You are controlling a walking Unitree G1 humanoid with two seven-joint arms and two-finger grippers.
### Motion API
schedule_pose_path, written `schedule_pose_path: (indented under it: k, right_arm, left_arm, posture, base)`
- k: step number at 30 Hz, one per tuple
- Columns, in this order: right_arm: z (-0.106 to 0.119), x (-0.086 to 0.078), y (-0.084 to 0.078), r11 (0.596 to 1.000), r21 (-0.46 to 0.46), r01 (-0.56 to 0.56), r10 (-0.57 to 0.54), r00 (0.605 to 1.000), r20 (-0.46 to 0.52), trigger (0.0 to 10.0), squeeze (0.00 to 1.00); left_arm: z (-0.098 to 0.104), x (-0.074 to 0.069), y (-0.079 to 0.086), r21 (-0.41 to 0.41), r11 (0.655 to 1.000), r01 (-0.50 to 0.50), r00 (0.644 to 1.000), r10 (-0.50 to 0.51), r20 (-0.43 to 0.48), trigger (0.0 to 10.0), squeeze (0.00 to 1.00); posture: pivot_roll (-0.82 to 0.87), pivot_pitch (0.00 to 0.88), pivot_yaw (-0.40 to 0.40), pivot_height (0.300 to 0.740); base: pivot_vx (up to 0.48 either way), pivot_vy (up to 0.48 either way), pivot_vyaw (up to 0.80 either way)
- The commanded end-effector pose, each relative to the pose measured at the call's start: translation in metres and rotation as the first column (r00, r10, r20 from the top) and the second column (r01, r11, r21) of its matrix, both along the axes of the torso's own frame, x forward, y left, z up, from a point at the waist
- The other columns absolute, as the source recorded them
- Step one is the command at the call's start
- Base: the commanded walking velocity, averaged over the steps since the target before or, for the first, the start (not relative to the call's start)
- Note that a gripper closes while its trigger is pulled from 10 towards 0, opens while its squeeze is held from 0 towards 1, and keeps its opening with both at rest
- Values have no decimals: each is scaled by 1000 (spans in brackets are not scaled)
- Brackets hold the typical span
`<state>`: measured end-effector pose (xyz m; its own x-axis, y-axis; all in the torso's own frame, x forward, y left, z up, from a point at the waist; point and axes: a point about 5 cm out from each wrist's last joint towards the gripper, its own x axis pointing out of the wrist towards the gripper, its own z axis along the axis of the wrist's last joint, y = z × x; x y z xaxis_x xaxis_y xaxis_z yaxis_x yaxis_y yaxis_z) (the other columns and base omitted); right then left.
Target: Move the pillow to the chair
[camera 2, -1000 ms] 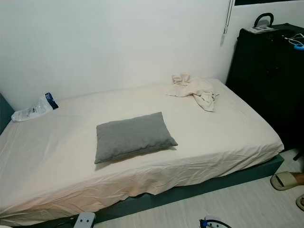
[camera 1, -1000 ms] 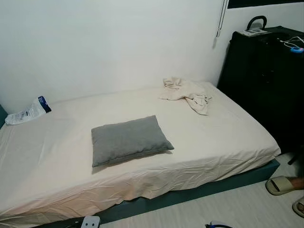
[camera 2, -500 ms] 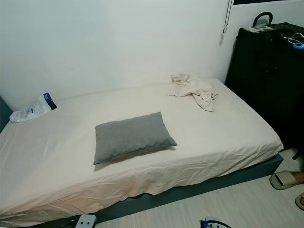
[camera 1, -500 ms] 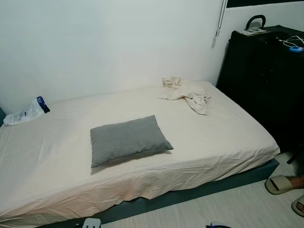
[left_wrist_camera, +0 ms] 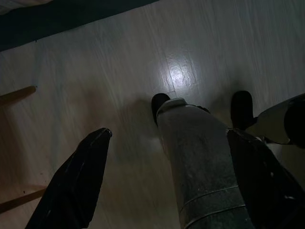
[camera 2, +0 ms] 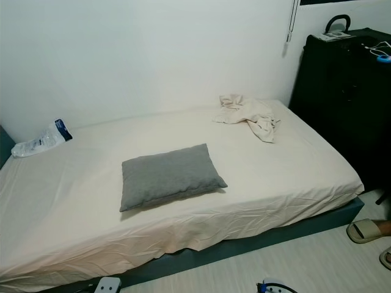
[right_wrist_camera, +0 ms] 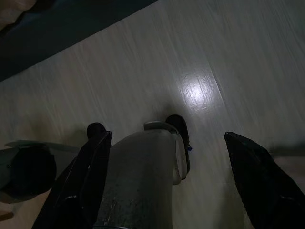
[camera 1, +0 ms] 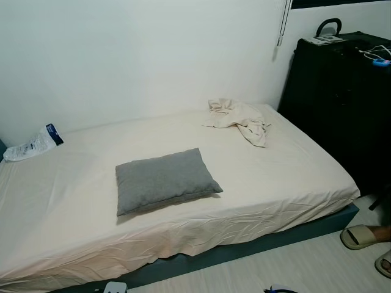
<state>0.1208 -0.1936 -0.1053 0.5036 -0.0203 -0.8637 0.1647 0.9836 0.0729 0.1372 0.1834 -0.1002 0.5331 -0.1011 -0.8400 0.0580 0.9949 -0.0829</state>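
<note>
- Your head camera has crept a little since a second ago: the whole scene sits slightly further left and the bag (camera 1: 32,144) nears the frame edge. That is the camera moving; nothing on the bed (camera 1: 293,177) has moved.
- The pillow (camera 1: 165,179) lies flat in the middle of the bed, untouched, nearer the front edge than the wall.
- A crumpled cloth (camera 1: 239,118) lies well apart from it, toward the dresser (camera 1: 342,104).
- Your left pincer (left_wrist_camera: 167,176) hangs idle over the floor (left_wrist_camera: 200,43), fingers spread wide and empty.
- Your right pincer (right_wrist_camera: 164,176) hangs the same way, wide and empty.
- A person's sandalled foot (camera 1: 365,235) stands by the bed's corner.
- You are likely still approaching; the grasp is not begun, and I see only the chair's wooden legs, at the left edge of the left wrist view.
</note>
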Motion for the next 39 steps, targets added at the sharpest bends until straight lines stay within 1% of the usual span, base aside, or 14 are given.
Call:
schedule_pose_path:
  k: [1, 9, 12, 15, 29, 39]
  right_arm:
    - [-7, -17, 12, 999, 41, -10, 13, 997, -77, 10000, 0]
    - [-6, -14, 11, 999, 38, -20, 23, 997, -75, 10000, 0]
    - [-6, -13, 12, 999, 37, -37, 39, 996, -77, 10000, 0]
    - [-6, -13, 12, 999, 36, -41, 44, 996, -78, 10000, 0]
    - [-7, -15, 10, 999, 34, -37, 40, 996, -85, 10000, 0]
    - [-6, -14, 10, 998, 37, -41, 44, 995, -87, 10000, 0]
  left_arm:
    - [1, 0, 8, 16, 1000, -5, 1000, 5, -3, 10000, 0]
    - [1, 3, 3, 9, 1000, -2, 1000, 2, 11, 10000, 0]
    - [0, 3, -11, 0, 1000, 8, 1000, -8, 15, 10000, 0]
    - [0, 4, -13, -2, 1000, 9, 1000, -9, 16, 10000, 0]
    - [3, 10, -10, -8, 1000, 21, 999, -21, 42, 10000, 0]
    - [5, 16, -17, -18, 1000, 24, 998, -22, 66, 10000, 0]
  posture:
    - [-48, 8, 59, 740]
    - [-41, 4, 51, 740]
    - [-33, 2, 42, 740]
    - [-34, 1, 42, 740]
    - [-43, 3, 48, 740]
    - [-42, 4, 45, 740]
  base:
    - [0, 0, 0]
    - [0, 0, 0]
    - [0, 0, 0]
    - [0, 0, 0]
    - [0, 0, 0]
    - [0, 0, 0]
